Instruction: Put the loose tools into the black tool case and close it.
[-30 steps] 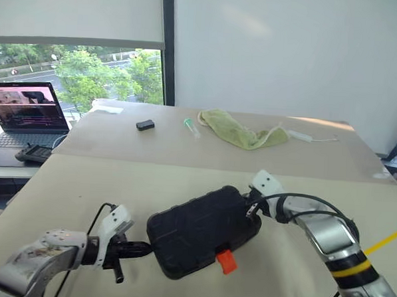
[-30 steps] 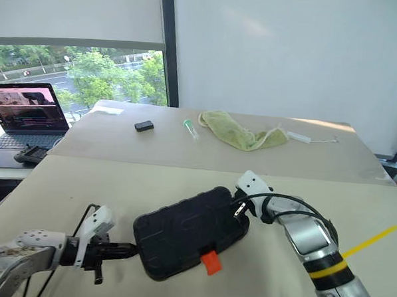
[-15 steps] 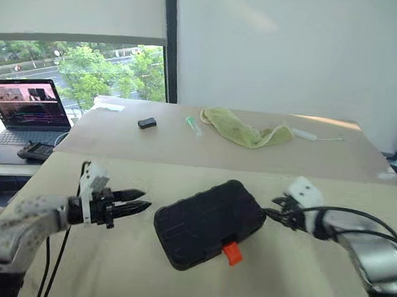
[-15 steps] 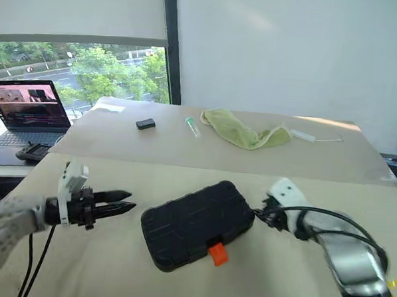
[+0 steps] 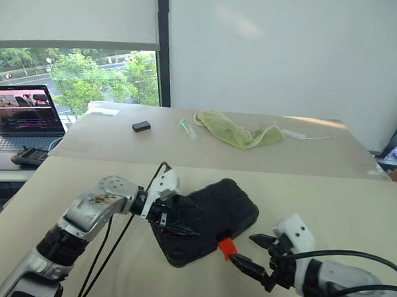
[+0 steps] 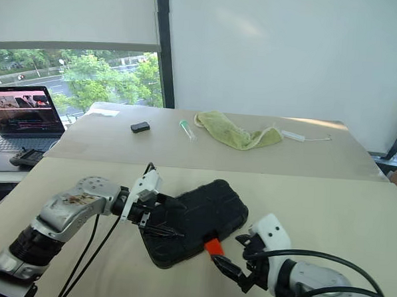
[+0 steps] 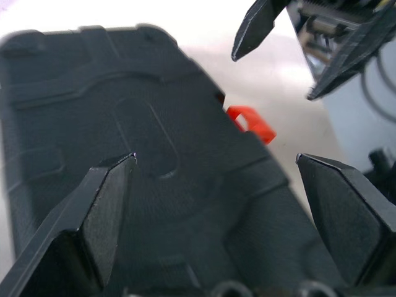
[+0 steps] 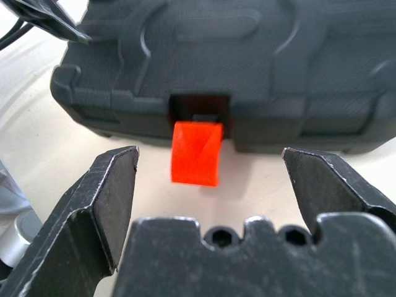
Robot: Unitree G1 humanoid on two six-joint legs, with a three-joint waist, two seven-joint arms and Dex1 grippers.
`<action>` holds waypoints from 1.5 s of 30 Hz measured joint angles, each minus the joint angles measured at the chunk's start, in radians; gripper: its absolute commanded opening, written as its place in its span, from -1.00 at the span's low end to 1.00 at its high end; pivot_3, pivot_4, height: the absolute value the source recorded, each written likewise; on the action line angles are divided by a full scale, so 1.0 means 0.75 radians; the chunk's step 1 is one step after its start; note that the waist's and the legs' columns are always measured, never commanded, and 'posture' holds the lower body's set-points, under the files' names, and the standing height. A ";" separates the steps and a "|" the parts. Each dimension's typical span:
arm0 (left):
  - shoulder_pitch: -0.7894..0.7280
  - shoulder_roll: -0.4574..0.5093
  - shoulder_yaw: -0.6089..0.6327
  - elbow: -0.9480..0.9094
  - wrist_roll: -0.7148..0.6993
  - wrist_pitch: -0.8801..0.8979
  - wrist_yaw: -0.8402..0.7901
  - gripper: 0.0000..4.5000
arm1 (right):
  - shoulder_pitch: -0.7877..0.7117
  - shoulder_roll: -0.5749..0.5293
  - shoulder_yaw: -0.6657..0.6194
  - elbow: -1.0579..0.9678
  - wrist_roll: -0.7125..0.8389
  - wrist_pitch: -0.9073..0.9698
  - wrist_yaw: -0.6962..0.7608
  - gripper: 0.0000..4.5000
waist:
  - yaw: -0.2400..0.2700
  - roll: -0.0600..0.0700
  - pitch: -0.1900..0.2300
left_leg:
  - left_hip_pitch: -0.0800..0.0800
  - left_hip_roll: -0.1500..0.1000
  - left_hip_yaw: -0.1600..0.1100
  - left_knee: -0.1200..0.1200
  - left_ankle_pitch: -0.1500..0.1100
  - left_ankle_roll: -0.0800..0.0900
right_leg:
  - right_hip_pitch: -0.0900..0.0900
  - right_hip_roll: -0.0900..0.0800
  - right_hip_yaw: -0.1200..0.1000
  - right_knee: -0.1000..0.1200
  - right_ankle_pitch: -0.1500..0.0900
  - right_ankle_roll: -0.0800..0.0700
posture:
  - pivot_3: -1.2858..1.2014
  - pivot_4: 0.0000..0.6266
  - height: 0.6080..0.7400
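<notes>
The black tool case [image 5: 211, 216] lies shut on the near table, its ribbed lid up and its orange latch [image 5: 227, 247] sticking out of the near edge. My left gripper [image 5: 178, 219] hovers over the case's left part, open, with nothing between its fingers [image 7: 102, 213]. My right gripper [image 5: 245, 251] sits just in front of the latch [image 8: 197, 151], open and empty, one finger [image 8: 108, 198] on each side of it. In the left wrist view the latch [image 7: 250, 122] shows beyond the lid. The loose tools are out of view.
On the far table lie a green cloth [image 5: 236, 132], a small black box [image 5: 141, 126], a green-capped tube [image 5: 186, 126] and a white cable [image 5: 306, 135]. A laptop [image 5: 24, 113] and a dark handset [image 5: 28, 157] sit at the far left.
My left gripper swung right from beside the case to over its lid and opened. My right gripper drew back from the case's right end to in front of the latch and opened.
</notes>
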 measured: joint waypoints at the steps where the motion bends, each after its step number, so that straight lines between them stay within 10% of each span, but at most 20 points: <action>1: -0.007 -0.006 -0.010 0.012 0.016 -0.013 -0.007 0.98 | 0.007 0.002 0.028 0.000 0.016 0.000 -0.053 0.93 | 0.001 0.000 0.000 | 0.000 0.000 0.000 0.000 0.000 0.000 | 0.000 0.000 -0.001 0.000 -0.001 0.000 | 0.03 -0.52 1.00; 5: -0.025 -0.033 -0.028 0.023 0.051 -0.022 -0.013 0.98 | 0.025 0.047 0.106 0.001 0.034 0.002 -0.176 0.93 | 0.005 0.000 0.000 | -0.002 0.000 -0.001 0.000 0.000 0.001 | 0.000 0.000 -0.001 -0.001 -0.001 0.001 | 0.03 -0.52 1.00; 16: -0.006 -0.028 -0.024 0.001 0.088 -0.039 -0.012 1.00 | 0.007 0.031 0.166 0.013 0.033 0.022 -0.224 -0.47 | 0.006 0.000 0.000 | -0.001 0.000 -0.001 0.002 -0.002 0.004 | 0.001 -0.001 -0.001 -0.001 -0.001 0.003 | 0.03 -0.52 1.00; 45: 0.072 -0.020 0.002 -0.037 0.117 -0.093 -0.003 1.00 | -0.014 -0.048 0.401 0.164 -0.241 -0.318 -0.106 -0.47 | -0.012 -0.001 -0.001 | 0.003 0.001 -0.001 0.002 -0.001 0.002 | 0.004 0.000 -0.001 0.001 -0.001 0.002 | 0.03 -0.52 1.00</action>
